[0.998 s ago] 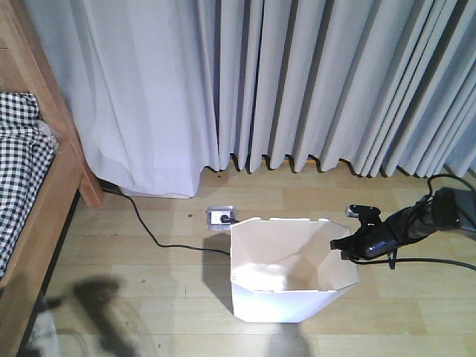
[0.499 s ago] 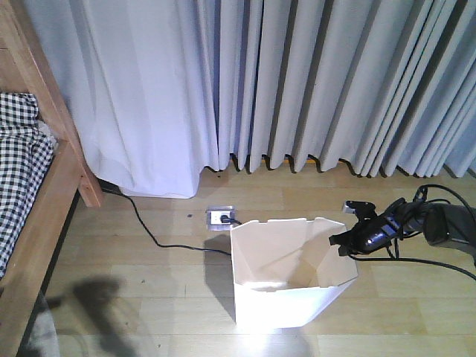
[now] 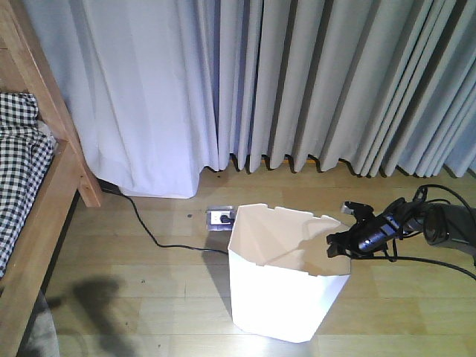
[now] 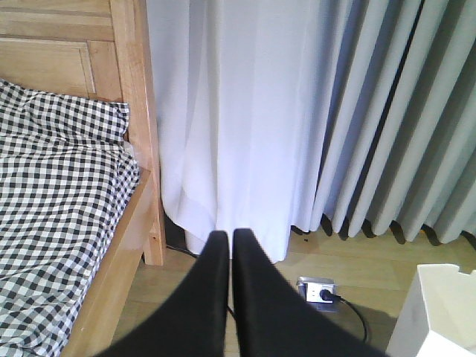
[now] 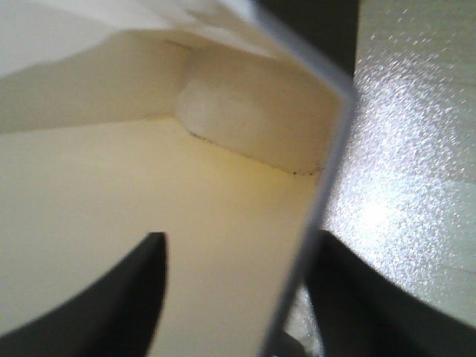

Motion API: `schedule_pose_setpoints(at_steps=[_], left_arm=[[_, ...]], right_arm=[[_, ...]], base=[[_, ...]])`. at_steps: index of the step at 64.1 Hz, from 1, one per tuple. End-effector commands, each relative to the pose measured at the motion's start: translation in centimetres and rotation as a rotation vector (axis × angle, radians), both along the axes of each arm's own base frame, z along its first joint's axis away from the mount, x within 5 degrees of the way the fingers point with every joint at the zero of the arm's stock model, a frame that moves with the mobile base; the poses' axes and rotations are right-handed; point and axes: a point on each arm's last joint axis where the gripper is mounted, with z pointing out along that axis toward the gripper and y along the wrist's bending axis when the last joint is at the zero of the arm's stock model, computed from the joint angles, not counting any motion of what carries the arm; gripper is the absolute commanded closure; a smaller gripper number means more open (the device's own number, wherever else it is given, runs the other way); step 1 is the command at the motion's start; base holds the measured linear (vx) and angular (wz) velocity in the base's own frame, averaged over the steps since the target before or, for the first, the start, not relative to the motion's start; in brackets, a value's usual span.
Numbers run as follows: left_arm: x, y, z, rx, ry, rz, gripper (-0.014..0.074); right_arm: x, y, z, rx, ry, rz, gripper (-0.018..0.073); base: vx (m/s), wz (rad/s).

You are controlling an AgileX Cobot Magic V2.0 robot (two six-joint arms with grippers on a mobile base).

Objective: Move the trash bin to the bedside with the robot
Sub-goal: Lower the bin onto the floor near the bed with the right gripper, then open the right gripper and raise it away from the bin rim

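Straddling the near wall of the trash bin, the right gripper has one finger inside and one outside, seemingly clamped; the bedside lies well beyond the bin; next comes dragging it there; the left gripper is closed, empty.

One trash bin, one bed, one floor socket, and one black arm.

Light wood floor: white trash bin, floor socket with black cable, bed-frame leg.
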Motion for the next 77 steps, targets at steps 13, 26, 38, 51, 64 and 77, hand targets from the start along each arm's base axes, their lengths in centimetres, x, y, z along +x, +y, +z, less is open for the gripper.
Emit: schedule_pose_setpoints(at_steps=[13,26,38,51,64,77], left_arm=[[0.1,0.0,0.5,0.004,-0.077,-0.004,0.0603],[0.1,0.0,0.5,0.004,-0.077,-0.004,0.0603],[0.1,0.0,0.5,0.004,-0.077,-0.004,0.0603],[0.1,0.0,0.5,0.004,-0.077,-0.004,0.0603],[0.1,0.0,0.5,0.004,-0.077,-0.004,0.0603],[0.1,0.0,0.5,0.004,-0.077,-0.004,0.0603]], right_arm=[[2.8,-0.6,3.2,-0.022,-0.098,-0.023,-0.0064],[2.7,-0.4,3.2,0.021,-0.082,-0.071,-0.0037],[2.3,0.0,3.4,0.073,-0.034,-0.052,0.0008],[2.5,-1.0,5.0,0.08,0.005,-0.146,0.0036],[1.7,-1.8,8.2,-0.038,-0.055,-0.252,0.0041],[-1.7,-2.0,12.8,-0.167,-0.105,-0.18,0.0041]], base=[[0.0,0.0],[0.0,0.0],[0.0,0.0],[0.0,0.0],[0.0,0.0],[0.0,0.0]])
